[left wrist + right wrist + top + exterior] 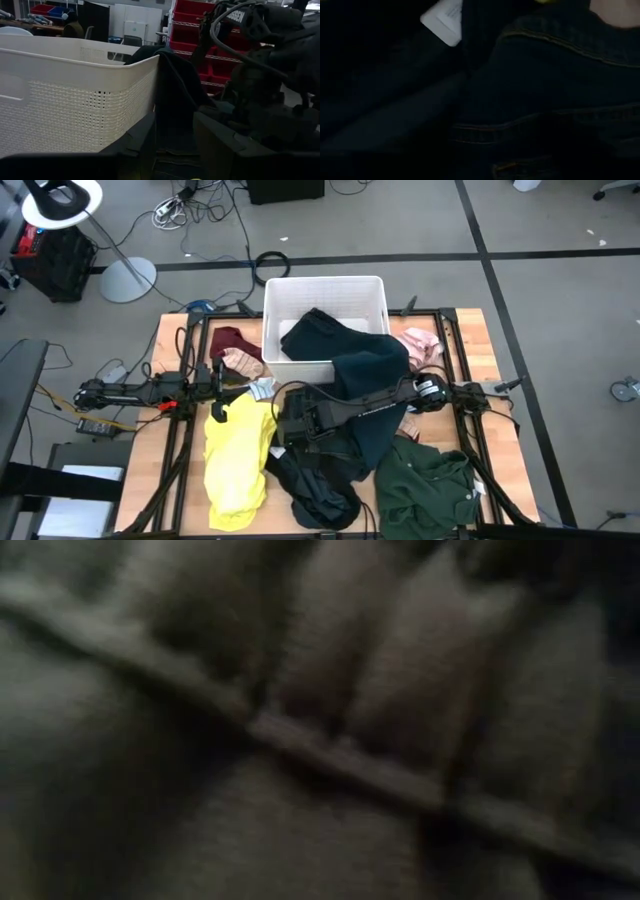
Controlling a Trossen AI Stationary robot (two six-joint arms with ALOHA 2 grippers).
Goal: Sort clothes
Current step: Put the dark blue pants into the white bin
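So the wooden bench (470, 340) is pretty much buried in laundry. The white bin (325, 300) sits at the middle of the far edge, and a big dark teal top (372, 380) hangs out over its near right corner and spills down onto the bench; there's a black piece (322, 335) inside the bin too. A dark green shirt (430, 480) is crumpled at the near right corner, the yellow shirt (238, 460) lies stretched toward the near edge on the left side, and a black top (320, 490) is bunched between them near the near edge. Just left of the bin there's a maroon piece (232, 340) with a pinkish one (240, 362) right next to it, and another pink piece (420, 340) sits just right of the bin. The right pincer (290, 420) reaches across to the middle of the bench, down on the dark fabric beside the yellow shirt; its wrist view is all dark cloth and a white tag (445, 15), so I can't tell how wide it is. The left pincer (222, 375) is by the bin's near left corner with fingers (135, 145) apart, nothing between them. The low view is just blurry fabric.
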